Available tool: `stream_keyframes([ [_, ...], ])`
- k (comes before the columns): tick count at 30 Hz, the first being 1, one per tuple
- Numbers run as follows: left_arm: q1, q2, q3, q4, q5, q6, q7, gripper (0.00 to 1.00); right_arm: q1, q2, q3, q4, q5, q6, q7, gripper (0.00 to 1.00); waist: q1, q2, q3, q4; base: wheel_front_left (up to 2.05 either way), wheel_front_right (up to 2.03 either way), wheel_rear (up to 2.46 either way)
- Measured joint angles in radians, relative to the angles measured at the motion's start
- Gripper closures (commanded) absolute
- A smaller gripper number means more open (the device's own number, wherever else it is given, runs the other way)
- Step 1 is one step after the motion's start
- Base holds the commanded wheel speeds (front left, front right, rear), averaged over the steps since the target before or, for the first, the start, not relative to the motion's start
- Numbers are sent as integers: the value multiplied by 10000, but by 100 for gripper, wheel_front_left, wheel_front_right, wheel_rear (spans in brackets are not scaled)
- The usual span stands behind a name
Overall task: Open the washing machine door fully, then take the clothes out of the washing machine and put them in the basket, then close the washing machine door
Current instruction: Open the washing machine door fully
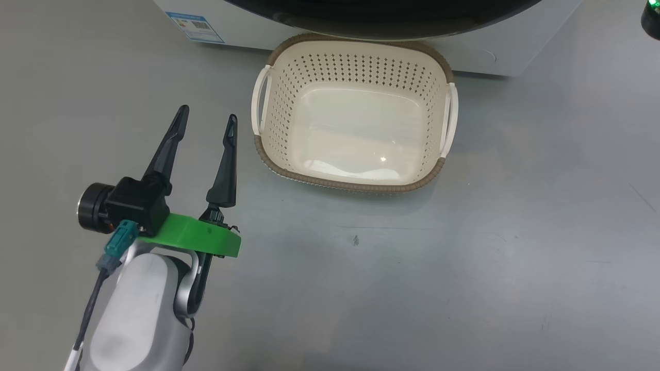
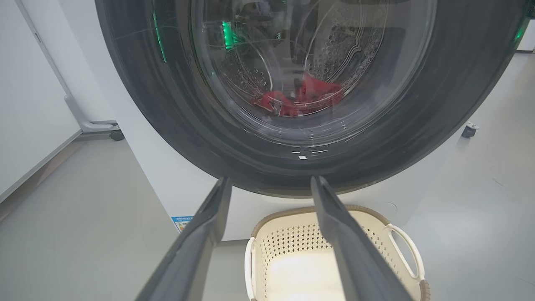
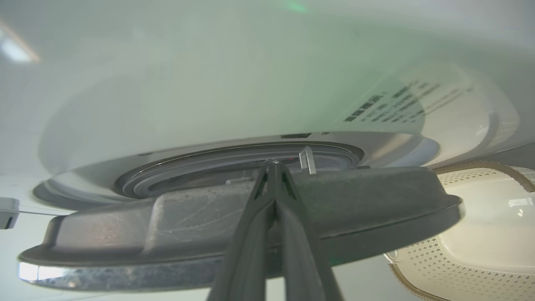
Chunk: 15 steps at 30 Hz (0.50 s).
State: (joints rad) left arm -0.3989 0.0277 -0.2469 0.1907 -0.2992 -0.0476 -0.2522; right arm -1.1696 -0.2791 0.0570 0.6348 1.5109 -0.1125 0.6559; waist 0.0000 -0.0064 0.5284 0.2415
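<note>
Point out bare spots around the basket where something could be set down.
Free: inside the basket, which is empty; the floor right of it and in front. On its left, the open left gripper narrows the floor. Crowded: its back rim, close to the washing machine, under the door.

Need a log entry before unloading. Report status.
Left end effector open, beside the basket. Right end effector shut, tips at the washing machine door rim; door looks ajar. Clothes in the drum, basket empty. No obstruction seen.
</note>
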Motion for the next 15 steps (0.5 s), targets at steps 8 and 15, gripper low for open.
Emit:
stream_keyframes([
  [8, 0, 0, -75, 59, 0, 77, 0, 0, 98, -4, -27, 282, 196, 186, 311, 100, 0, 0, -143, -37, 0, 0, 0],
  [15, 1, -2, -84, 96, 0, 100, 0, 0, 256, 36, 17, 343, 297, 328, 673, 100, 0, 0, -238, -77, 0, 0, 0],
])
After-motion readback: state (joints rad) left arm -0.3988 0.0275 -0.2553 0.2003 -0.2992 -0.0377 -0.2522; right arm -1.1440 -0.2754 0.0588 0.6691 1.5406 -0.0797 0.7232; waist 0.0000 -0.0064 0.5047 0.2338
